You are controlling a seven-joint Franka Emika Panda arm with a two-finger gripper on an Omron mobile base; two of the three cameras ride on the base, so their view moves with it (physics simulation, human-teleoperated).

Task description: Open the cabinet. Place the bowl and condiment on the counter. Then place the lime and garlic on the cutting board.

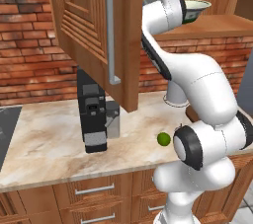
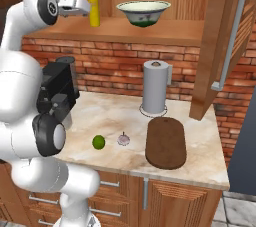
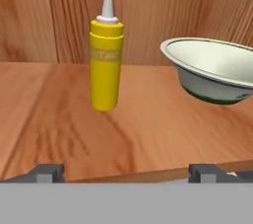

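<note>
1. Cabinet [image 2: 227, 41]: doors swung open; step done.
2. Bowl [image 2: 143, 12] and condiment bottle [image 3: 105, 57]: on the cabinet shelf, not yet moved; gripper [image 2: 85, 6] faces the bottle, jaws open and empty.
3. Lime [image 2: 98, 142] and garlic [image 2: 123, 139]: on counter [image 2: 200, 161] beside cutting board [image 2: 165, 142], unplaced.

We see a red brick wall [image 2: 115, 68] behind the worktop, and low wooden drawers [image 1: 94, 196] with short silver handles below it. A black coffee machine [image 1: 94, 117] stands against the wall, a paper towel roll [image 2: 155, 87] farther along. A grey tiled floor [image 2: 240, 211] shows at the corner.
</note>
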